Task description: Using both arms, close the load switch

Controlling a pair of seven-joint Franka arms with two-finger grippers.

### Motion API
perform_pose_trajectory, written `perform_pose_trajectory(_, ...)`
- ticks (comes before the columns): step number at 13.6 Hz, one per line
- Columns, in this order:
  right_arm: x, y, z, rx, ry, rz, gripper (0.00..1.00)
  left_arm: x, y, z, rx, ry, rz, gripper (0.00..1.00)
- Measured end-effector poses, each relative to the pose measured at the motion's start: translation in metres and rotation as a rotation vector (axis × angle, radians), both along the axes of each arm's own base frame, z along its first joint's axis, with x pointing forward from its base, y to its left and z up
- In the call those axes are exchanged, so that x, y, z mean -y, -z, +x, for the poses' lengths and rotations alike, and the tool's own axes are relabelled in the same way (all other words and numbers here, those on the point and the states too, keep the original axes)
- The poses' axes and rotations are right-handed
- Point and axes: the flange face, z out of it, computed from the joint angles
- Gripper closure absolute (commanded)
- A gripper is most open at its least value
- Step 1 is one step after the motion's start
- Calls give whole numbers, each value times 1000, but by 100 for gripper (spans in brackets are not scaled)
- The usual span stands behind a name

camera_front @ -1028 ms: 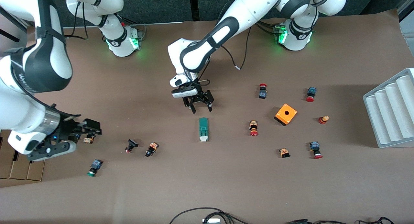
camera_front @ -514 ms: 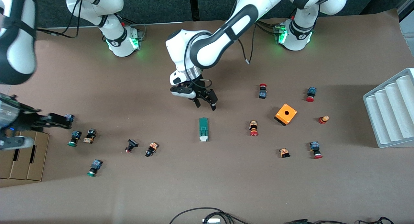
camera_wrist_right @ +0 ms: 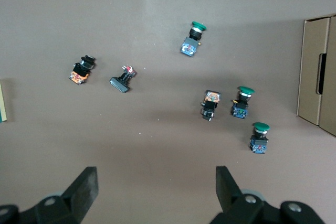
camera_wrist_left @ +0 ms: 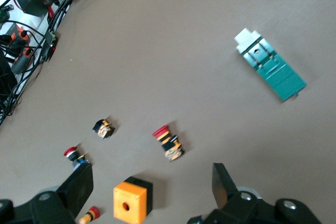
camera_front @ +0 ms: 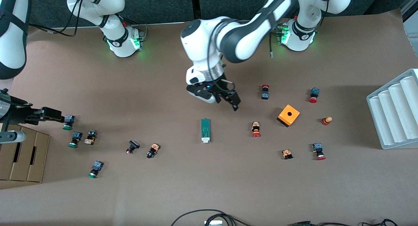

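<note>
The load switch [camera_front: 205, 130] lies flat near the middle of the brown table [camera_front: 228, 186], touched by nothing. Its long axis runs from my bases toward the front camera: the white handle end points at that camera, the dark-green end at my bases.

My left gripper [camera_front: 228, 102] hangs over bare table just past the load switch's green end, shifted toward the left arm's end of the table; its fingers [camera_wrist_left: 223, 182] are spread wide and hold nothing. My right gripper [camera_front: 49, 114] is well away from the load switch, at the right arm's end of the table, over the edge there, likewise wide apart and empty, as my right wrist view shows.

I count one load switch and one orange box [camera_front: 288, 115], which sits between the load switch and the left arm's end. Six small push buttons lie on the load switch's side toward the right arm's end and six toward the left arm's end.

The surface is plain brown paper. A grey ribbed tray [camera_front: 395, 111] sits at the left arm's end, flat cardboard [camera_front: 23, 160] at the right arm's end, and black cables [camera_front: 209, 216] run along the edge nearest the front camera. A dark wall stands by my bases.
</note>
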Motion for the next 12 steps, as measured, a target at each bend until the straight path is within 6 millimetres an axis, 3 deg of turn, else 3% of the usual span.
perform_pose_trajectory(4, -1, 6, 3, 0, 2, -2, 0, -88, -59, 44, -146, -63, -122, 0)
perform_pose_trajectory(8, 26, 8, 5, 15, 27, 17, 0, -189, -102, 73, -236, -225, -206, 0)
perform_pose_trajectory(12, 25, -16, -4, 47, 115, -27, 0, -281, -131, 89, -245, -337, -205, 0)
